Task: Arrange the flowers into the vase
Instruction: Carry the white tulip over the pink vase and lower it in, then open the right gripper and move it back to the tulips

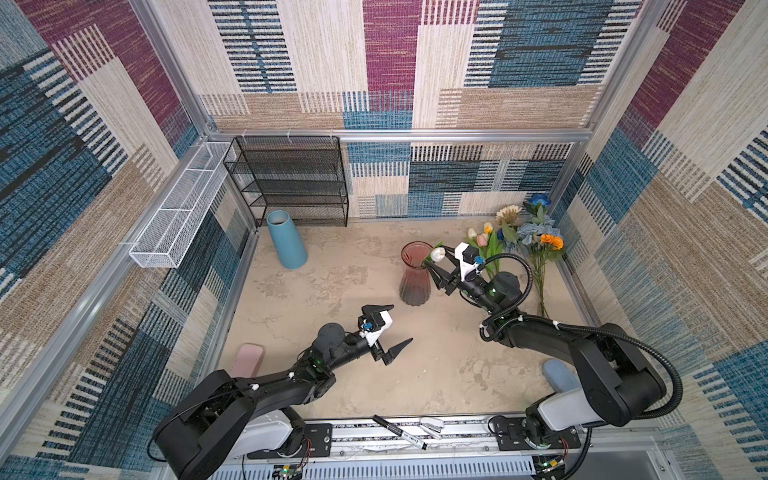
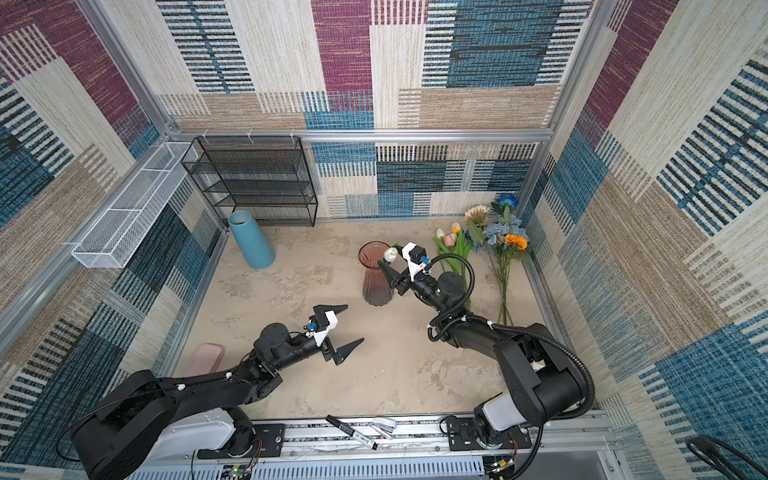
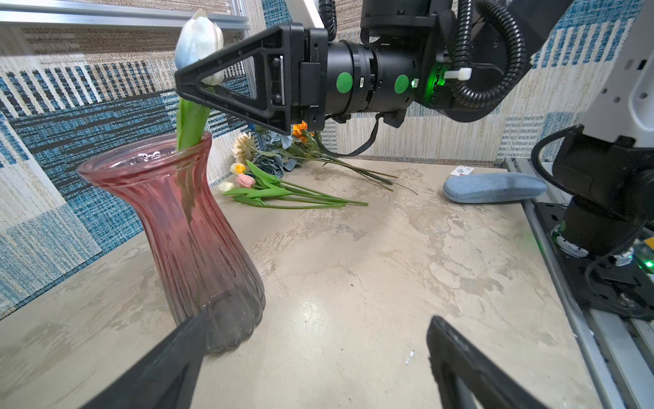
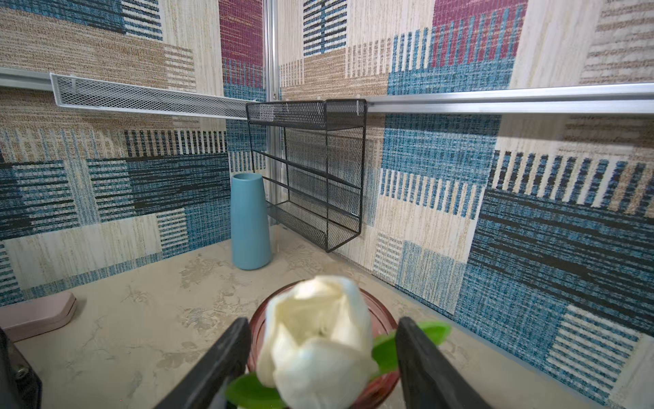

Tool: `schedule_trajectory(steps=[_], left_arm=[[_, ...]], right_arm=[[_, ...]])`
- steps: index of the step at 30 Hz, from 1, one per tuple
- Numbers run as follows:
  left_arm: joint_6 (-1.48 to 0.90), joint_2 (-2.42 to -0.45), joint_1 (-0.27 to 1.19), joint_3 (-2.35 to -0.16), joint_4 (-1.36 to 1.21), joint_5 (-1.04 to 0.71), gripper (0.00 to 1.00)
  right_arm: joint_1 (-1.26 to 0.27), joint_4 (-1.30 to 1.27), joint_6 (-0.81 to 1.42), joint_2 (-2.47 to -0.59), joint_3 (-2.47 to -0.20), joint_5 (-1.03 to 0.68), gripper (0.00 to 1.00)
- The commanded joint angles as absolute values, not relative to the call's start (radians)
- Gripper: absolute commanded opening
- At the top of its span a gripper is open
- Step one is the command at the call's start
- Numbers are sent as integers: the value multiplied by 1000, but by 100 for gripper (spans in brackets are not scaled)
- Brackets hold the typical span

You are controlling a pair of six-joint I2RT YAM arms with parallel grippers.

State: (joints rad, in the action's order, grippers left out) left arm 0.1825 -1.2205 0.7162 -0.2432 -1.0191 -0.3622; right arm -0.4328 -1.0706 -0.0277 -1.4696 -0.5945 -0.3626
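A pink ribbed glass vase [image 1: 415, 276] [image 2: 376, 276] [image 3: 184, 226] stands upright right of the table's middle. A white tulip [image 1: 436, 254] [image 2: 390, 254] [image 3: 200, 39] [image 4: 318, 340] stands in it, its stem and green leaf leaning on the rim. My right gripper [image 1: 436, 259] [image 2: 390, 261] [image 4: 323, 322] is open, its jaws either side of the bloom with gaps showing. The other flowers lie at the back right: tulips [image 1: 484, 241] [image 3: 247, 180] and a bunch with blue, cream and orange blooms [image 1: 536, 237] [image 2: 505, 232]. My left gripper [image 1: 402, 323] [image 2: 355, 323] [image 3: 320, 318] hangs wide open and empty near the vase's foot.
A blue vase [image 1: 286, 241] [image 4: 249, 223] stands at the back left before a black mesh shelf [image 1: 291, 183]. A white mesh basket [image 1: 178, 208] hangs on the left wall. A pink case [image 1: 249, 357] and a blue case [image 3: 495, 187] lie near the front corners. A marker [image 1: 399, 432] lies on the front rail.
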Motion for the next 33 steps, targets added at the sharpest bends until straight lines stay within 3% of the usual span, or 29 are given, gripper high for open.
schedule_trajectory(steps=[1, 16, 33], left_arm=[[237, -1223, 716, -249, -1021, -338, 100], [282, -1305, 716, -255, -1097, -294, 100], [290, -1346, 716, -267, -1123, -288, 100]], right_arm=[[-434, -1070, -54, -1454, -584, -333, 72], [-434, -1042, -81, -1345, -558, -270, 89], [-433, -954, -94, -1227, -555, -213, 99]])
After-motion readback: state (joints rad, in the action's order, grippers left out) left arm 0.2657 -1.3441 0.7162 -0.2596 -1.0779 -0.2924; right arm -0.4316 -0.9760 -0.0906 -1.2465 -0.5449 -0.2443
